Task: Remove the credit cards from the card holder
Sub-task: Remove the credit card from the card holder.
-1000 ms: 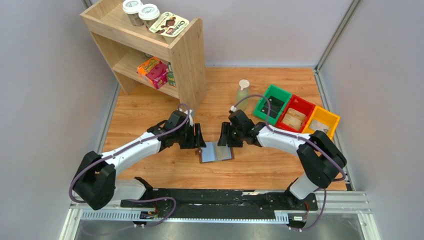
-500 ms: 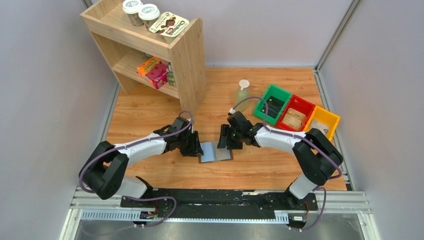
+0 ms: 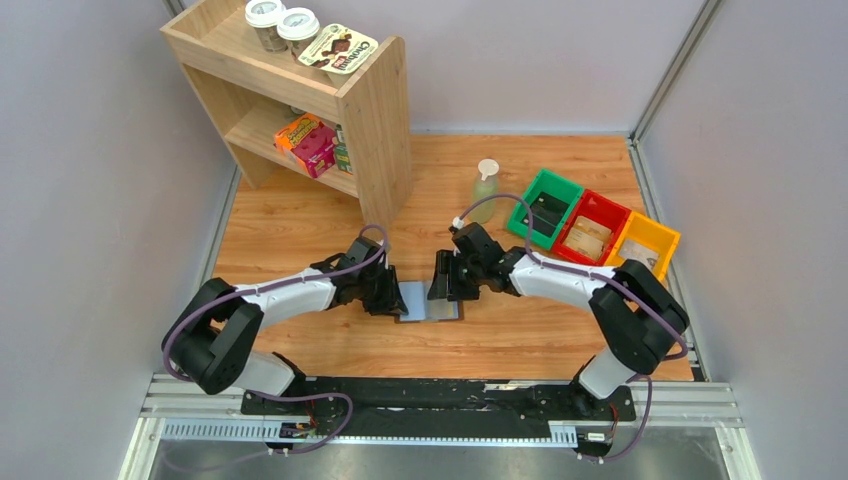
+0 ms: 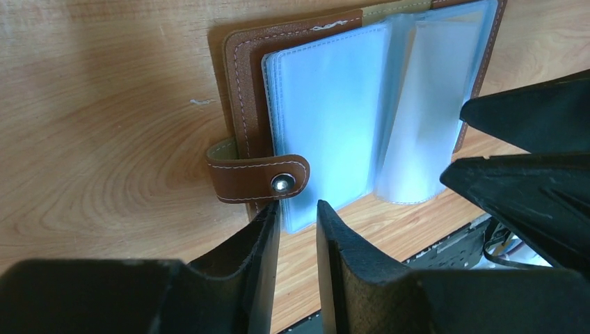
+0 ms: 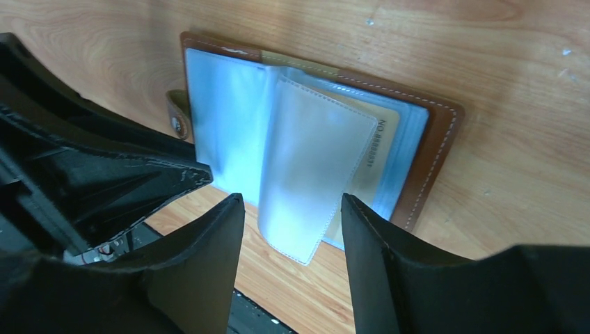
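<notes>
The brown leather card holder (image 3: 418, 303) lies open on the wooden table between my two grippers. In the left wrist view its snap tab (image 4: 257, 179) and pale blue sleeves (image 4: 327, 118) show. My left gripper (image 4: 298, 210) is at the tab edge, jaws a narrow gap apart, with a sleeve corner between the tips. My right gripper (image 5: 292, 202) is partly open around one upright clear sleeve (image 5: 313, 167). A tan-gold credit card (image 5: 383, 149) sits in a pocket on the right half. In the top view the left gripper (image 3: 393, 295) and right gripper (image 3: 440, 287) flank the holder.
A green bin (image 3: 530, 190), a red bin (image 3: 600, 205) and a yellow bin (image 3: 660, 235) stand in a row at the right, each with a flat thing inside. A small bottle (image 3: 485, 188) stands behind the right arm. A wooden shelf (image 3: 375, 120) stands at the back left.
My left gripper has come down and in to the holder's left edge. My right gripper has shifted a little left over the holder's right half.
</notes>
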